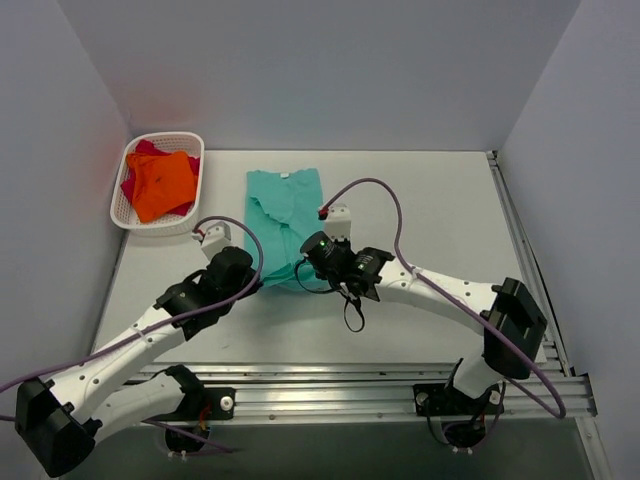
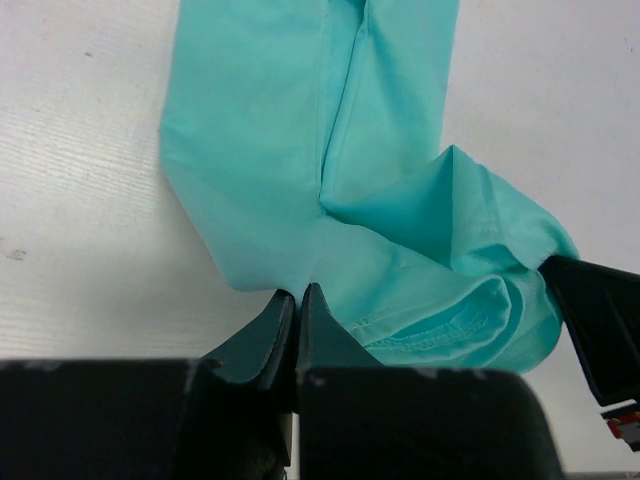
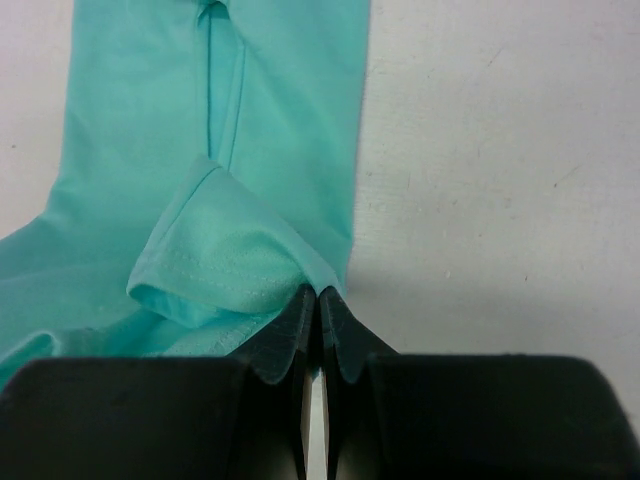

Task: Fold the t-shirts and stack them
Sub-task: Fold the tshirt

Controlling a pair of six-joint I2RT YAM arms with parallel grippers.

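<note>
The teal-green t-shirt [image 1: 285,215] lies folded into a long strip in the middle of the table, collar at the far end. My left gripper [image 1: 257,280] is shut on its near left corner [image 2: 285,265]. My right gripper [image 1: 312,252] is shut on its near right corner [image 3: 310,275]; the hem there is lifted and bunched [image 3: 215,260]. The right gripper's finger shows at the edge of the left wrist view [image 2: 600,320]. The orange t-shirt [image 1: 162,183] lies on the magenta-red one [image 1: 145,150] in the basket.
The white lattice basket [image 1: 192,140] stands at the table's far left corner against the left wall. Purple cables loop over both arms. A metal rail [image 1: 520,230] runs along the table's right edge.
</note>
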